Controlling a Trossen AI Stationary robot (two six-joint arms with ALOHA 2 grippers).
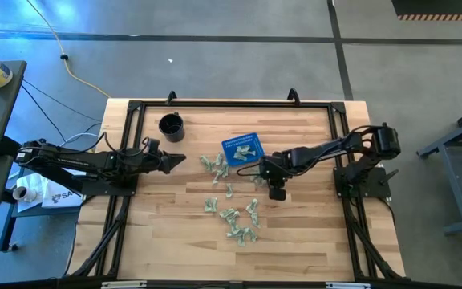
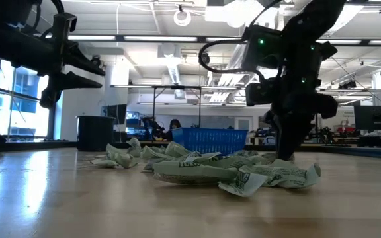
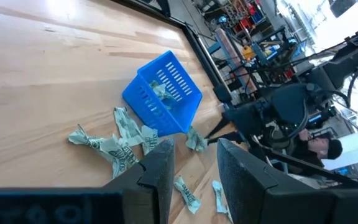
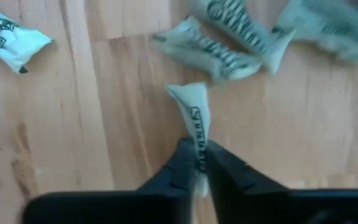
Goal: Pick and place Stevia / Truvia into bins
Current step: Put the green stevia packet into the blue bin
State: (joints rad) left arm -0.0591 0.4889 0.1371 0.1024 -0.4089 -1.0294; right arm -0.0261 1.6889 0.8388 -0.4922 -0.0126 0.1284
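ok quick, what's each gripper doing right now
Left gripper: open, empty, held above the table left of the basket.
Right gripper: shut on a packet, down at the table.

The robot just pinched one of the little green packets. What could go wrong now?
1. The right tool grips the packet across its body, but it might slip out on the way up.
2. Other packets lie close by and could get bumped or dragged along.
3. The blue basket already holds packets and has more against its side, so a drop near the rim might land outside.
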